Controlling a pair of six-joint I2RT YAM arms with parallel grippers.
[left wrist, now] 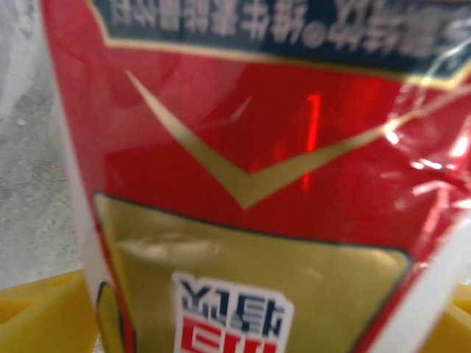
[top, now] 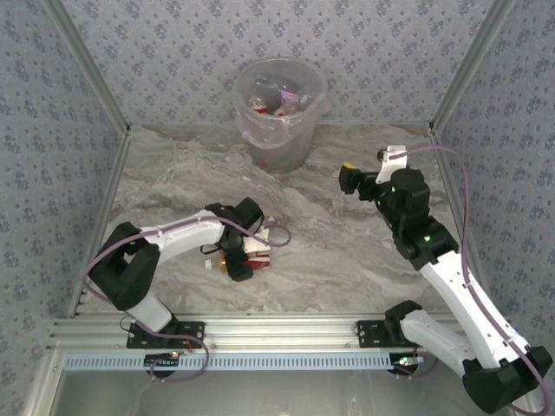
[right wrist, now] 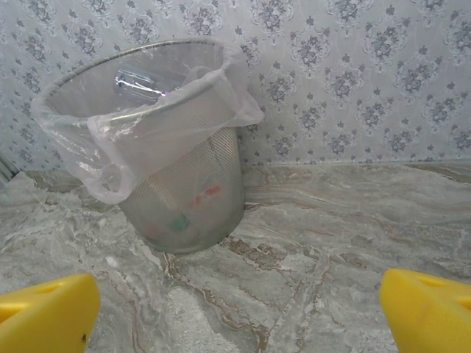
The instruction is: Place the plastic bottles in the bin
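A plastic bottle (top: 253, 253) with a gold-and-red label lies on its side on the marble table, near the front left. My left gripper (top: 241, 251) is lowered over it, open. In the left wrist view the bottle's label (left wrist: 250, 184) sits between the two yellow fingertips (left wrist: 44, 312), close against the camera. The bin (top: 284, 149), translucent with a clear liner, stands at the back centre and holds several bottles (top: 279, 100). My right gripper (top: 349, 178) hovers right of the bin, open and empty. The right wrist view faces the bin (right wrist: 193, 197), with coloured shapes showing through its wall.
Patterned walls close the table in at the back and both sides, with metal posts at the corners. An aluminium rail runs along the near edge by the arm bases. Bare marble (top: 347, 251) lies between the two arms and in front of the bin.
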